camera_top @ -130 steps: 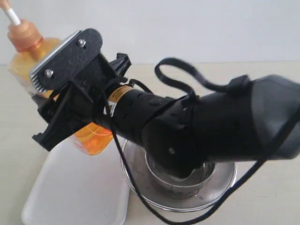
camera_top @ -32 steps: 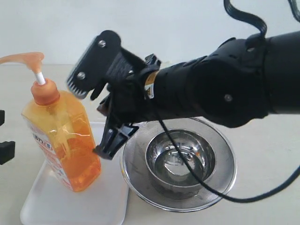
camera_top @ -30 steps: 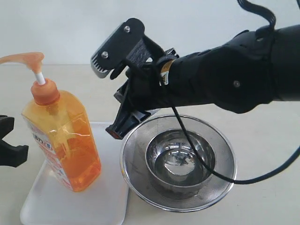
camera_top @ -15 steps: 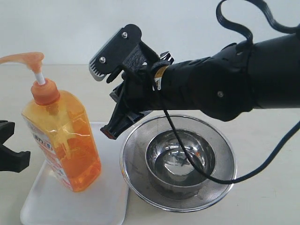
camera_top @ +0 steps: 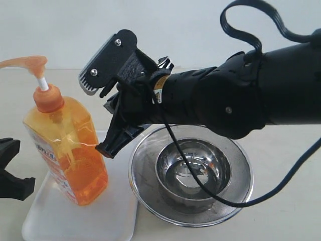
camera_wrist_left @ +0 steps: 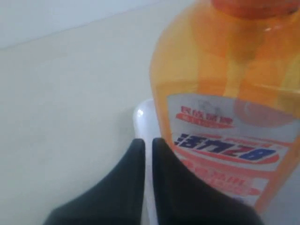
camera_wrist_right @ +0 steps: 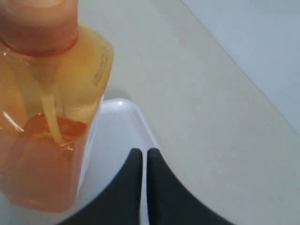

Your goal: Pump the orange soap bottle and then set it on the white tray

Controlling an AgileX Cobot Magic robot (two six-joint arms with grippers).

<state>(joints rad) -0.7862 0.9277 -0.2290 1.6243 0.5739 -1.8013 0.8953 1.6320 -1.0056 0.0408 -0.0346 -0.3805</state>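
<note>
The orange soap bottle [camera_top: 70, 150] stands upright on the white tray [camera_top: 90, 216], its pump head raised and pointing left. My right gripper [camera_top: 104, 149] is shut and empty, its tip just off the bottle's right side, above the tray. My left gripper [camera_top: 12, 173] sits low at the far left, apart from the bottle. In the left wrist view the label with "28" on the bottle [camera_wrist_left: 225, 93] fills the frame beside the left gripper [camera_wrist_left: 147, 140], shut on nothing, over the tray's corner [camera_wrist_left: 143, 112]. The right wrist view shows the bottle [camera_wrist_right: 42, 117], the tray [camera_wrist_right: 117, 131] and the shut right gripper [camera_wrist_right: 143, 151].
A round steel mesh strainer [camera_top: 150, 201] holding a steel bowl [camera_top: 193, 170] stands right of the tray, touching its edge. The right arm and its black cable hang over the strainer. Beige tabletop [camera_top: 281, 165] runs back to a pale wall.
The right gripper has swung down and left, its tip now close beside the bottle. The left gripper has come down into view at the left edge. The bottle has stayed upright on the tray.
</note>
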